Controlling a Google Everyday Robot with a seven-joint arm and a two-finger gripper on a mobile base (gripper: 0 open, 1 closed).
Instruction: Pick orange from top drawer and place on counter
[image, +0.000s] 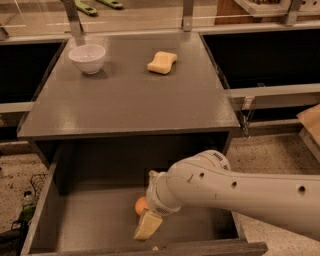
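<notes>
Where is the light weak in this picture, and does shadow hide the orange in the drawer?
Camera view: the counter is evenly lit, with a soft shadow beside the white bowl. Camera view: the top drawer is dim, darkest at its back under the counter; the orange shows only partly, beside the pincer, which is inside the drawer.
</notes>
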